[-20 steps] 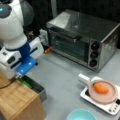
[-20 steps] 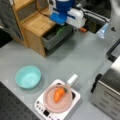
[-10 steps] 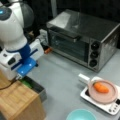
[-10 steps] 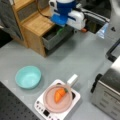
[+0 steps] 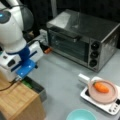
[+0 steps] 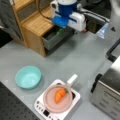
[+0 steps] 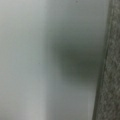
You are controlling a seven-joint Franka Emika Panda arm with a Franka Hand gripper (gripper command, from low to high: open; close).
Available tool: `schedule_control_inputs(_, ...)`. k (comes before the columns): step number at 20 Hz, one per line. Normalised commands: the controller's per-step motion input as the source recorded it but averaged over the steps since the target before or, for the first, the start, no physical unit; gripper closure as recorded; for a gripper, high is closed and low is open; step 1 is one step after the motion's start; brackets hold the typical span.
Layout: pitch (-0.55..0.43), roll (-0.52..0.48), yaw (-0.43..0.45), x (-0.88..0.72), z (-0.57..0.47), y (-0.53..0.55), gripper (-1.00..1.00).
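Broadly, the grey counter (image 5: 62,82) carries everything, and a wide bare stretch of it lies open between the wooden cabinet and the toaster oven. The toaster oven (image 5: 83,41) is the largest thing, standing along the counter's far edge in a front view, its door shut and three knobs on its right side; in a front view only its corner (image 6: 107,92) shows at the counter's right edge. The wooden cabinet (image 6: 35,25) stands at the counter's far left corner, and its drawer (image 6: 56,37) is pulled out toward the open middle, with something green inside. The white and blue gripper (image 6: 62,21) hangs directly above the open drawer, its tips down in or just over the drawer's mouth; in a front view the gripper (image 5: 18,77) sits at the cabinet's top edge beside the drawer (image 5: 36,87). The jaws are hidden behind the gripper's body, so I cannot tell how wide they stand or whether they hold anything. The wrist view shows only a pale blurred surface with a grey speckled strip at its right. Near the counter's front edge sits a white hotplate (image 6: 41,108) bearing a pink pan (image 6: 50,101) with a carrot (image 6: 60,95) lying in it, well apart from the gripper. A teal bowl (image 6: 28,77) rests just left of the hotplate.
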Motion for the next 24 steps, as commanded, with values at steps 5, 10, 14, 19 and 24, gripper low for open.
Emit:
schedule_control_inputs(5,-0.205,-0.023,0.075,-0.24,-0.17,0.07,-1.00)
schedule_control_inputs(10,-0.223,-0.028,0.068,-0.22,-0.17,0.16,-1.00)
schedule_control_inputs(14,-0.229,-0.029,0.050,-0.20,-0.19,0.26,-1.00)
schedule_control_inputs(19,-0.221,-0.022,0.003,-0.19,-0.18,0.32,-1.00)
schedule_control_inputs(24,-0.207,0.002,-0.062,-0.16,-0.15,0.37,-1.00)
